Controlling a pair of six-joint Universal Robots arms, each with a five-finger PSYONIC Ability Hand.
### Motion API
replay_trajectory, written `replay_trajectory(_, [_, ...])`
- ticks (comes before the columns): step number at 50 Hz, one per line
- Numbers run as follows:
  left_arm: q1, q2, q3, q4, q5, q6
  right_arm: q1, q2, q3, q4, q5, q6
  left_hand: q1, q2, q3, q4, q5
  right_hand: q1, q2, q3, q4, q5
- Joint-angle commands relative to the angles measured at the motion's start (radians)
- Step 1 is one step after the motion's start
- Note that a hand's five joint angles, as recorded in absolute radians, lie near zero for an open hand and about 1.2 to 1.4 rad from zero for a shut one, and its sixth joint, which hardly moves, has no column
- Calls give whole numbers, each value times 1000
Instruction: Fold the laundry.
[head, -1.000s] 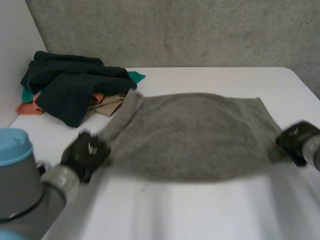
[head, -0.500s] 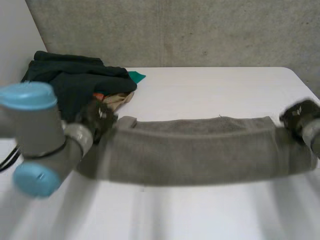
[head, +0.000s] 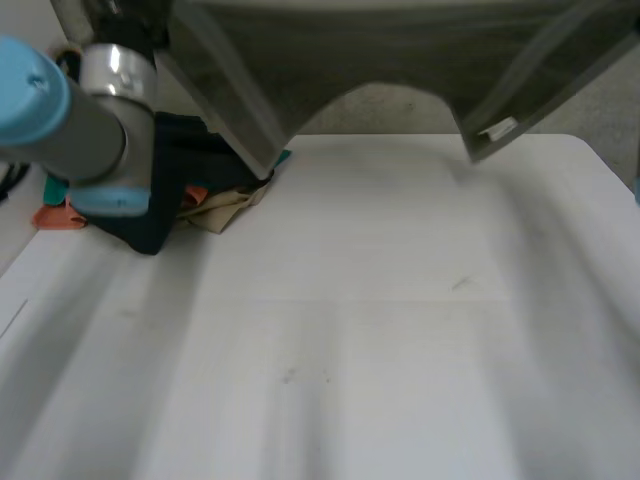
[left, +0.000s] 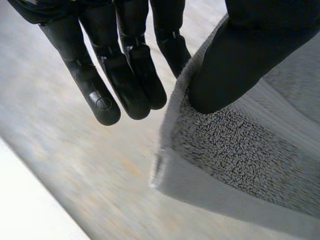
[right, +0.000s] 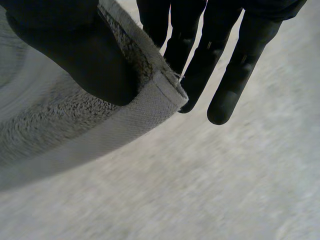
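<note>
A grey towel (head: 400, 50) hangs high above the white table (head: 350, 340), stretched wide, with its two lower corners dangling and a small white label (head: 497, 129) on the right one. In the left wrist view my left hand (left: 125, 75) pinches one towel corner (left: 240, 150) between thumb and straight fingers. In the right wrist view my right hand (right: 220, 55) pinches the other corner (right: 75, 125) the same way, thumb on top of the hem. My left arm (head: 90, 120) rises at the left of the head view.
A pile of dark green, orange and tan clothes (head: 200, 170) lies at the table's back left, partly behind my left arm. A concrete wall stands behind the table.
Both hands have lifted the towel off the table and swung it up high. It lay flat a second ago, then was drawn toward me, still stretched wide, and now hangs in the air.
</note>
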Motion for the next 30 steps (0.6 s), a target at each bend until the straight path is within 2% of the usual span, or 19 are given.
replay_trajectory(1, [-12, 37, -294, -27, 23, -1, -2, 16, 145, 70, -80, -4, 237, 196, 199, 191, 223, 266, 218, 203, 198, 211])
replay_trajectory(4, [-15, 43, -386, -27, 49, 1, -8, 20, 219, 111, -117, -7, 237, 196, 199, 191, 223, 266, 218, 203, 198, 211])
replay_trajectory(10, [-29, 124, -656, -29, 110, 7, -14, 22, 332, 217, -132, -19, 237, 196, 199, 191, 223, 266, 218, 203, 198, 211])
replay_trajectory(14, [-40, 225, -818, -49, 129, 14, -31, 8, 401, 335, -134, -94, 237, 196, 199, 191, 223, 266, 218, 203, 198, 211])
replay_trajectory(17, [-54, 331, -930, -107, 129, 20, -63, -32, 464, 464, -126, -212, 237, 196, 199, 191, 223, 266, 218, 203, 198, 211])
replay_trajectory(19, [-63, 388, -975, -173, 127, 34, -91, -97, 524, 571, -124, -316, 237, 196, 199, 191, 223, 266, 218, 203, 198, 211])
replay_trajectory(23, [-61, 489, -1043, -462, 123, 111, -146, -180, 631, 717, -118, -482, 237, 196, 199, 191, 223, 266, 218, 203, 198, 211])
replay_trajectory(24, [-61, 497, -1052, -606, 117, 149, -157, -193, 651, 735, -117, -512, 237, 196, 199, 191, 223, 266, 218, 203, 198, 211])
replay_trajectory(28, [-60, 499, -1040, -854, 110, 206, -203, -241, 697, 779, -124, -599, 237, 196, 199, 191, 223, 266, 218, 203, 198, 211])
replay_trajectory(30, [-61, 495, -1026, -854, 100, 211, -211, -244, 699, 777, -124, -602, 237, 196, 199, 191, 223, 266, 218, 203, 198, 211])
